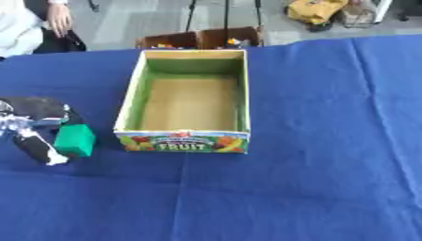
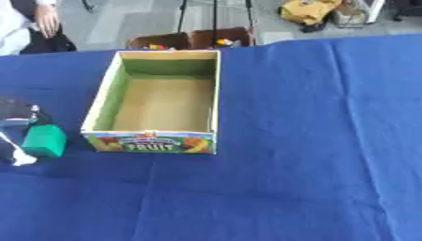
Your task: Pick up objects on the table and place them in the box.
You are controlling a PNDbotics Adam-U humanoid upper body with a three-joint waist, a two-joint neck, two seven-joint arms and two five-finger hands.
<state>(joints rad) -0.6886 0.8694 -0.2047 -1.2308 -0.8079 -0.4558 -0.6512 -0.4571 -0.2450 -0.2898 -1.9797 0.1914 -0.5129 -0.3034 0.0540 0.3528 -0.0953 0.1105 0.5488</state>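
An open cardboard box (image 1: 126, 111) with green inner walls and a "FRUIT" label on its front stands in the middle of the blue-clothed table; nothing shows inside it. A green block (image 1: 76, 140) sits just left of the box's front left corner. My left hand (image 1: 33, 123), black and silver, comes in from the left edge and is just left of the block, its fingertips at the block's left side. I cannot tell whether the block rests on the cloth or is lifted. My right hand shows in neither view.
Blue cloth (image 1: 321, 141) covers the table to the right of and in front of the box. Beyond the far edge stand brown open cartons (image 1: 202, 38) holding small coloured things. A person sits at the far left corner, not touching anything.
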